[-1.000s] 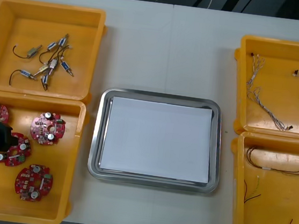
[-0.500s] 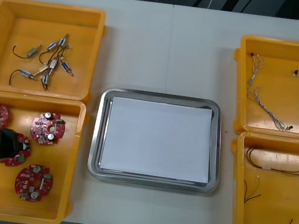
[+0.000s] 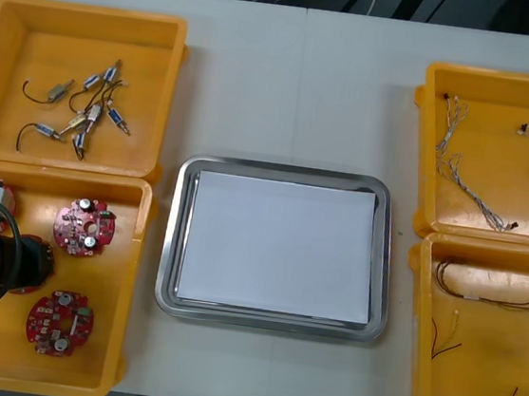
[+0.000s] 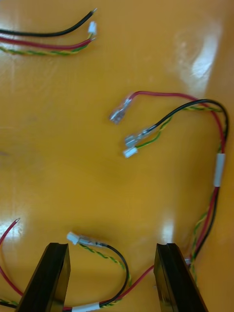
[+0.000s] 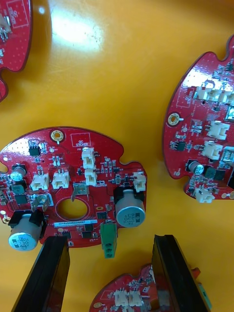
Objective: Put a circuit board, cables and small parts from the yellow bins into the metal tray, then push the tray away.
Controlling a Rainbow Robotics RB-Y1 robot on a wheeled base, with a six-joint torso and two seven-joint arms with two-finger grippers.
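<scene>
At the bench's near-left corner: yellow bin (image 3: 135, 241) holding the circuit board (image 5: 73, 195).
Left gripper (image 5: 109, 243): spread open above that board.
Right gripper (image 4: 111, 251): open over cables (image 4: 195, 126).
Risk: fingers may snag the neighbouring board (image 5: 204, 126) and lift both.

Bright overhead light falls evenly on my table (image 3: 298, 68). White glare sits on the board bin (image 5: 78, 29) under my left claw (image 5: 109, 278) and on the cable bin (image 4: 200, 53) under my right claw (image 4: 114, 278). The tray (image 3: 171, 245) rim gleams; shadows are soft.

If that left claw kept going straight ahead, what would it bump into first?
Probably the round red circuit board in the yellow bin, lying just ahead of the open left gripper; depth is hard to judge.
</scene>
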